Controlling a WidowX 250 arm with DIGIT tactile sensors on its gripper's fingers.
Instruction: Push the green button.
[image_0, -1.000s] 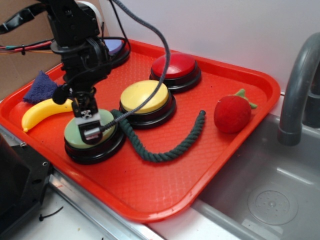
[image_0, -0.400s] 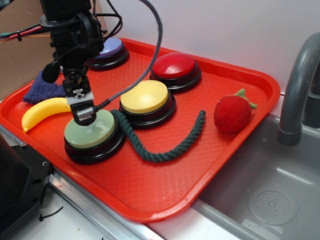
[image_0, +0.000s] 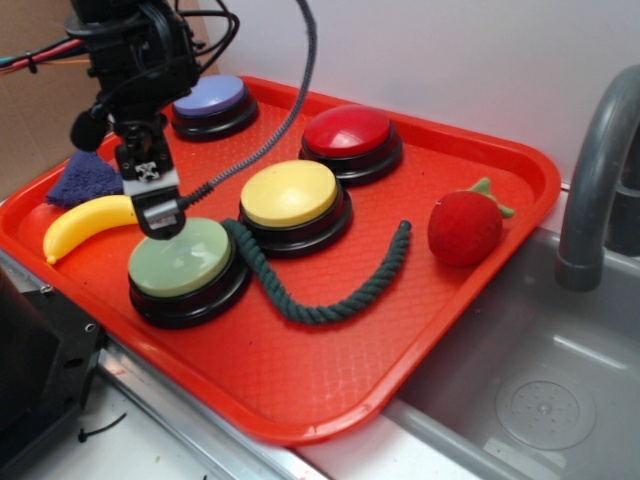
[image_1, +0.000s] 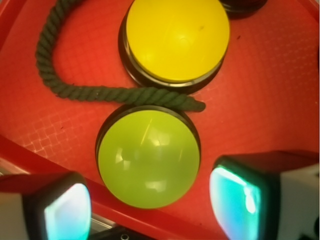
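My gripper (image_0: 160, 222) hangs pointing down over the tray (image_0: 330, 400), its tip just above the far left edge of the green button (image_0: 184, 262). From the outside view I cannot tell whether tip and dome touch. In the wrist view my two fingers (image_1: 239, 198) stand wide apart at the bottom corners with nothing between them; the jaws are spread and hold nothing. The green button (image_1: 148, 157) lies in the gap ahead of them.

Tray contents, placed from the green button: it sits at the tray's near left. The yellow button (image_0: 292, 196) is just behind and to its right. The dark green rope (image_0: 330, 290) starts against the green button's right side and curves away to the right. The red button (image_0: 352, 134) is farther back right, the blue button (image_0: 211, 100) at the back. The banana (image_0: 85, 225) lies to its left, a purple cloth (image_0: 85, 180) behind that. The strawberry (image_0: 466, 228) sits well apart at the right. A sink (image_0: 540, 390) with a grey faucet (image_0: 598, 170) lies beyond the tray's right edge.

My arm's upper part is cut off at the frame's top. The blue button is partly behind my arm.
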